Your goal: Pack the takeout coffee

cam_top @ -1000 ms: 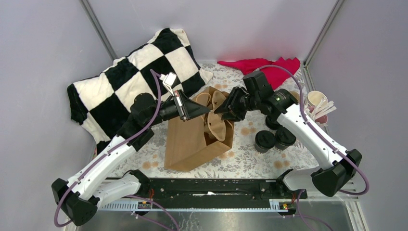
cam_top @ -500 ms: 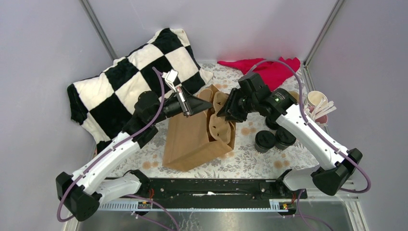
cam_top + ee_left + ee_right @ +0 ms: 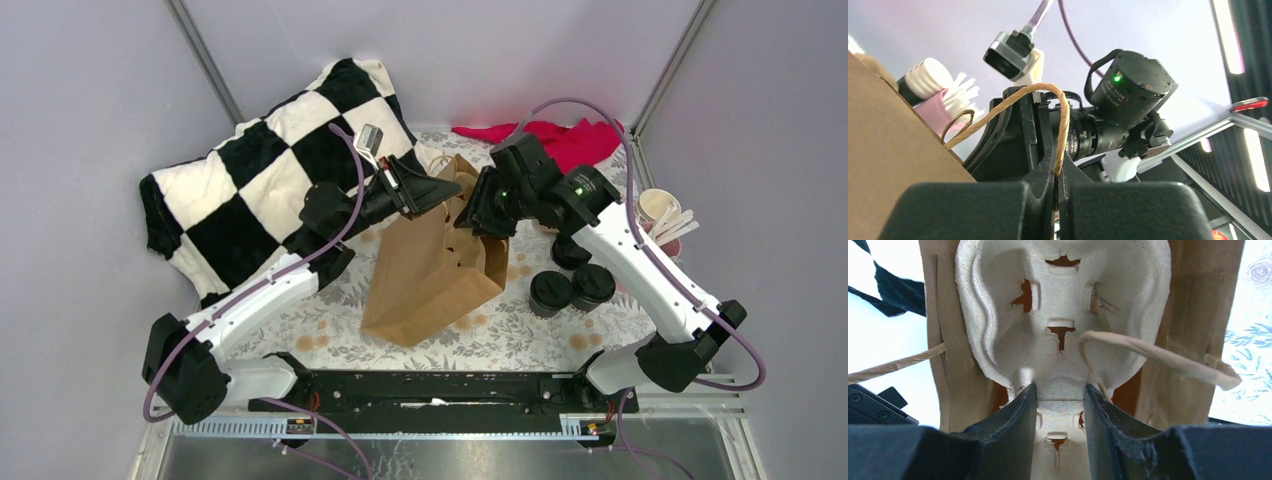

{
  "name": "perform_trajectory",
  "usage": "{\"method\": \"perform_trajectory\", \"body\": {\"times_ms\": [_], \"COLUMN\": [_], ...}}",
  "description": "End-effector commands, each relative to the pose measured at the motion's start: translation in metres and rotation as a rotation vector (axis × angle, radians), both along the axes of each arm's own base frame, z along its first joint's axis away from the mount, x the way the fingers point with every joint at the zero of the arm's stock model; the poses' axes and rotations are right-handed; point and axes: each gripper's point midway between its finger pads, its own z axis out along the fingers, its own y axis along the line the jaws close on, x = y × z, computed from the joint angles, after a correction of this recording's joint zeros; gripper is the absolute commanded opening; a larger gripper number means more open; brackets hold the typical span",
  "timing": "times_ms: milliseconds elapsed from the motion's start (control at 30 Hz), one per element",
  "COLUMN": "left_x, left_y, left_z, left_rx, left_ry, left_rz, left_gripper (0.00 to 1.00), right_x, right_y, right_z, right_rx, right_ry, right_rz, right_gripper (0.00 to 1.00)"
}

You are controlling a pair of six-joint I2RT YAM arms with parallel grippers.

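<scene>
- Three black lidded coffee cups (image 3: pixel 551 292) stand upright on the table (image 3: pixel 520 340), right of the paper bag (image 3: pixel 430 280) and not yet in it. The far one is partly hidden under the right arm.
- Key relation: the cups lie to the near right of the right gripper (image 3: pixel 478 215), and their long axes are vertical. The right arm is the nearer one, since its forearm passes just above them, and the bag stands between the cups and the left arm.
- The right gripper (image 3: pixel 1060 390) points down into the bag's mouth. Its fingers are partly closed around the centre ridge of a moulded cup tray (image 3: pixel 1063 315) inside the bag. Whether the tray sits flat on the bottom cannot be told.
- The left gripper (image 3: pixel 1055 172) is fully closed on the bag's twine handle (image 3: pixel 1013 100) and holds the far left rim up.
- Both arms reach far and inward and meet over the bag's top.
- Surroundings: a checked pillow (image 3: pixel 260 170) at far left, a red cloth (image 3: pixel 570 140) at far right, and a pink cup of stirrers (image 3: pixel 660 215) at the right edge.
</scene>
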Motion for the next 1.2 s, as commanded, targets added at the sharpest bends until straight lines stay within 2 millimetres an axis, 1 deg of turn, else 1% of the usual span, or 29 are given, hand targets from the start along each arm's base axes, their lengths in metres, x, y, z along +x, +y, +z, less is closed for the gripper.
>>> {"method": "perform_trajectory", "body": {"times_ms": [0,100,133,200,300,333,367,400,500,567,700,800,933,1033,1167], "left_x": [-0.013,-0.014,-0.015,-0.019,-0.023,-0.025,-0.027,-0.031,-0.034,-0.036,-0.038,-0.04,-0.043,-0.045,-0.045], "left_y": [0.008,0.009,0.012,0.019,0.028,0.031,0.035,0.04,0.047,0.052,0.055,0.055,0.058,0.062,0.067], "left_z": [0.065,0.055,0.046,0.023,-0.019,-0.03,-0.038,-0.041,-0.056,-0.057,-0.061,-0.064,-0.072,-0.074,-0.074], "left_rx": [-0.215,-0.222,-0.217,-0.182,-0.073,-0.048,-0.032,-0.025,0.014,0.022,0.08,0.129,0.178,0.189,0.196], "left_ry": [-0.145,-0.133,-0.118,-0.088,-0.038,-0.025,-0.012,-0.009,0.023,0.022,0.025,0.021,0.018,0.01,-0.002], "left_rz": [-0.019,-0.012,-0.001,0.023,0.077,0.091,0.102,0.113,0.139,0.153,0.169,0.169,0.171,0.182,0.209], "left_gripper": [0.0,0.0,0.0,0.0,0.0,0.0,0.0,0.0,0.0,0.0,0.0,0.0,0.0,0.0,0.0], "right_x": [0.003,0.003,0.004,0.004,0.004,0.004,0.003,0.002,-0.006,-0.012,-0.021,-0.023,-0.02,-0.026,-0.032], "right_y": [-0.013,-0.017,-0.019,-0.022,-0.024,-0.024,-0.023,-0.021,-0.011,-0.006,0.008,0.014,0.011,0.011,0.021], "right_z": [0.011,0.008,0.006,0.002,-0.005,-0.008,-0.01,-0.012,-0.022,-0.031,-0.044,-0.045,-0.045,-0.051,-0.059], "right_rx": [-0.059,-0.088,-0.105,-0.133,-0.168,-0.182,-0.195,-0.204,-0.234,-0.255,-0.271,-0.313,-0.387,-0.41,-0.425], "right_ry": [-0.04,-0.034,-0.032,-0.027,-0.02,-0.019,-0.017,-0.013,0.006,0.028,0.054,0.049,0.037,0.051,0.06], "right_rz": [-0.025,-0.028,-0.027,-0.027,-0.024,-0.023,-0.018,-0.011,0.021,0.029,0.051,0.062,0.047,0.034,0.04], "right_gripper": [0.4,0.4,0.4,0.4,0.4,0.4,0.4,0.4,0.4,0.4,0.4,0.4,0.41,0.41,0.42]}}
